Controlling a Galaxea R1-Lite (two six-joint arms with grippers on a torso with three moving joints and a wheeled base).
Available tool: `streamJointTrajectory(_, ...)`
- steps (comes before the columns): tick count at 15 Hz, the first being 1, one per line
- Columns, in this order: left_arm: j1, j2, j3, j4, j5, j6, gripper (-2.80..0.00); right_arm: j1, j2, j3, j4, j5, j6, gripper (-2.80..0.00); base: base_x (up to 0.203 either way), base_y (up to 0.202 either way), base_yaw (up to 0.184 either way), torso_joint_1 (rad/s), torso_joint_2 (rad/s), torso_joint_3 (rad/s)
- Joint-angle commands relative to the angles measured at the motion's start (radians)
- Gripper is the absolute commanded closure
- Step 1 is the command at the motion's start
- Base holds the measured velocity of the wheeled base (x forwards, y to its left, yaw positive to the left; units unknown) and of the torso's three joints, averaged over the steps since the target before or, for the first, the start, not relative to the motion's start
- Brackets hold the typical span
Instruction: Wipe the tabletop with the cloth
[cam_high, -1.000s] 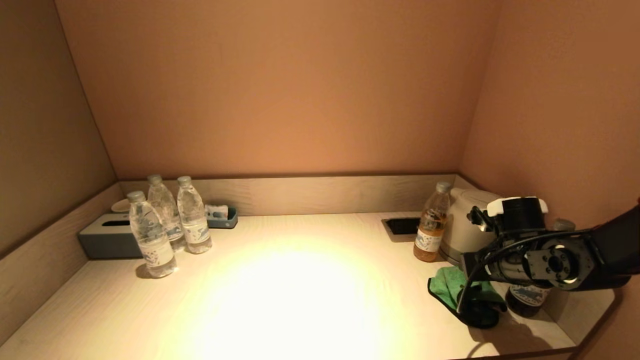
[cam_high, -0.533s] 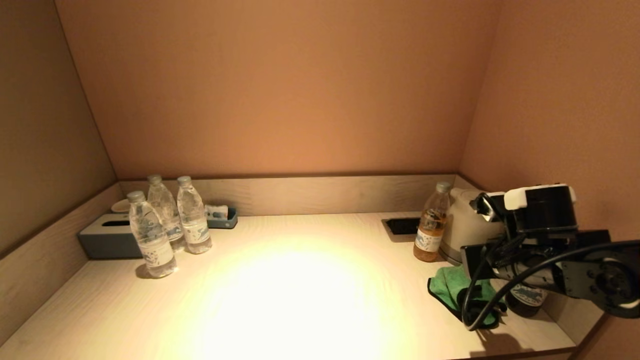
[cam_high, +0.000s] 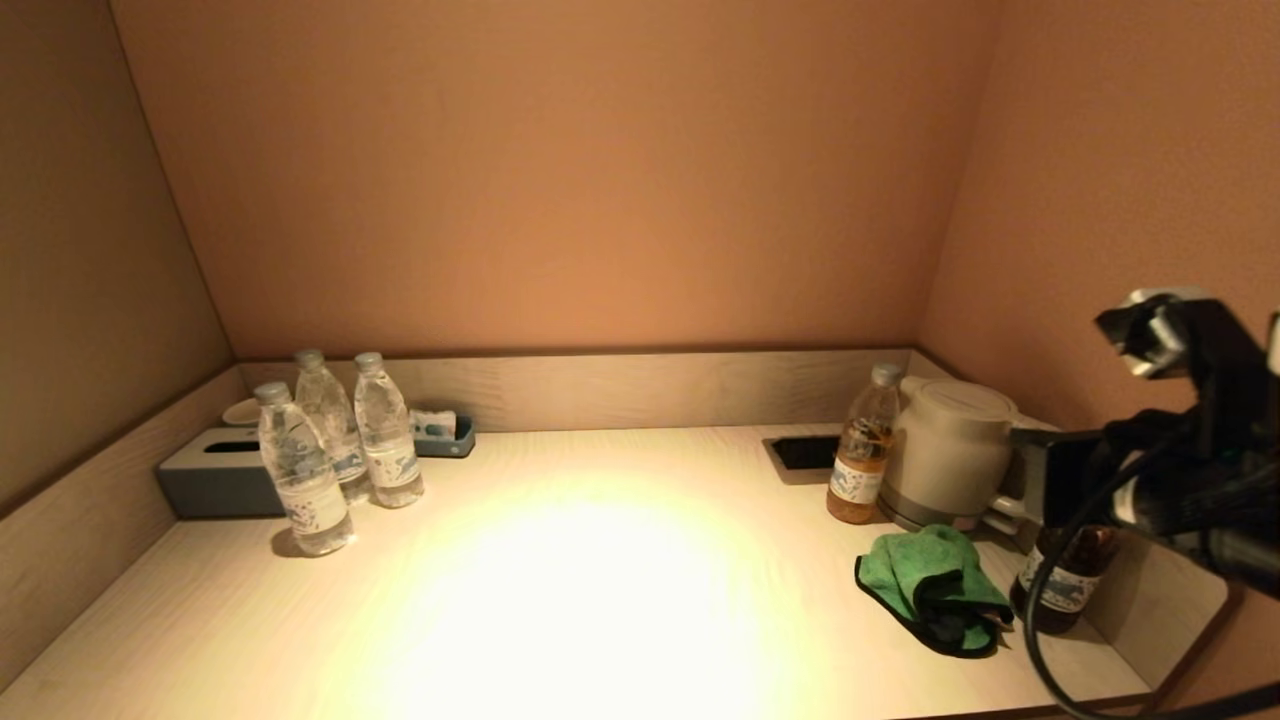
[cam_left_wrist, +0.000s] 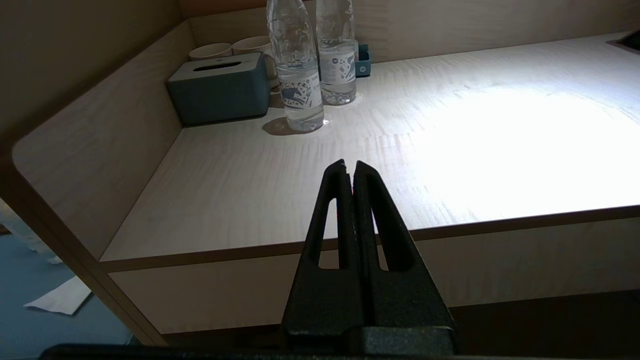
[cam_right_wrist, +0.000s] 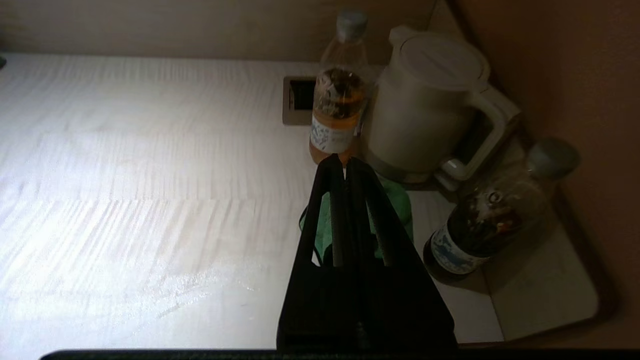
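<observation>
Tabletop comes first for us: a pale wooden counter walled on three sides, its middle bare under a bright pool of light. At its right end we find a white kettle, with an amber bottle just beside it and a dark bottle nearer the front corner. The green cloth lies crumpled flat between them, in front of the kettle. At the far left stand three water bottles and a grey tissue box.

Our right gripper hangs above the cloth, fingers pressed together and holding nothing; the cloth lies below and just ahead of its tips. Our left gripper, likewise closed and empty, sits off the front edge near the left end, well apart from the cloth. We judge the right arm the nearer one, and it would need to spread its fingers before descending.
</observation>
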Motion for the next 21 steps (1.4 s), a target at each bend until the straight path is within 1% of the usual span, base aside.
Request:
streamJointTrajectory(1, -0.001, 0.001, 0.0, 0.0, 0.0, 0.001, 0.0, 0.002, -0.154, -0.008, 0.001, -0.029, -0.001, 0.0, 0.0, 0.0, 0.0, 0.0, 0.0, 0.0)
streamJointTrajectory(4, 0.0, 0.001, 0.0, 0.0, 0.0, 0.001, 0.0, 0.0, -0.302, -0.016, 0.03, -0.066, -0.009, 0.0, 0.0, 0.0, 0.0, 0.0, 0.0, 0.0)
streamJointTrajectory(7, 0.0, 0.001, 0.0, 0.0, 0.0, 0.001, 0.0, -0.001, -0.476, -0.002, 0.08, -0.159, -0.035, 0.0, 0.0, 0.0, 0.0, 0.0, 0.0, 0.0)
streamJointTrajectory(10, 0.0, 0.001, 0.0, 0.0, 0.0, 0.001, 0.0, -0.012, -0.618, 0.054, 0.119, -0.19, -0.076, 0.0, 0.0, 0.0, 0.0, 0.0, 0.0, 0.0)
streamJointTrajectory(11, 0.0, 0.001, 0.0, 0.0, 0.0, 0.001, 0.0, -0.018, -0.634, 0.071, 0.128, -0.198, -0.09, 0.0, 0.0, 0.0, 0.0, 0.0, 0.0, 0.0)
streamJointTrajectory(14, 0.0, 0.001, 0.0, 0.0, 0.0, 0.001, 0.0, -0.061, -0.748, 0.125, 0.13, -0.238, -0.111, 0.0, 0.0, 0.0, 0.0, 0.0, 0.0, 0.0)
streamJointTrajectory(17, 0.0, 0.001, 0.0, 0.0, 0.0, 0.001, 0.0, -0.16, -0.847, 0.183, 0.135, -0.231, -0.16, 0.0, 0.0, 0.0, 0.0, 0.0, 0.0, 0.0)
streamJointTrajectory(20, 0.0, 0.001, 0.0, 0.0, 0.0, 0.001, 0.0, -0.163, -0.911, 0.25, 0.136, -0.194, -0.167, 0.0, 0.0, 0.0, 0.0, 0.0, 0.0, 0.0)
streamJointTrajectory(21, -0.001, 0.001, 0.0, 0.0, 0.0, 0.001, 0.0, -0.163, -0.941, 0.276, 0.136, -0.168, -0.167, 0.0, 0.0, 0.0, 0.0, 0.0, 0.0, 0.0)
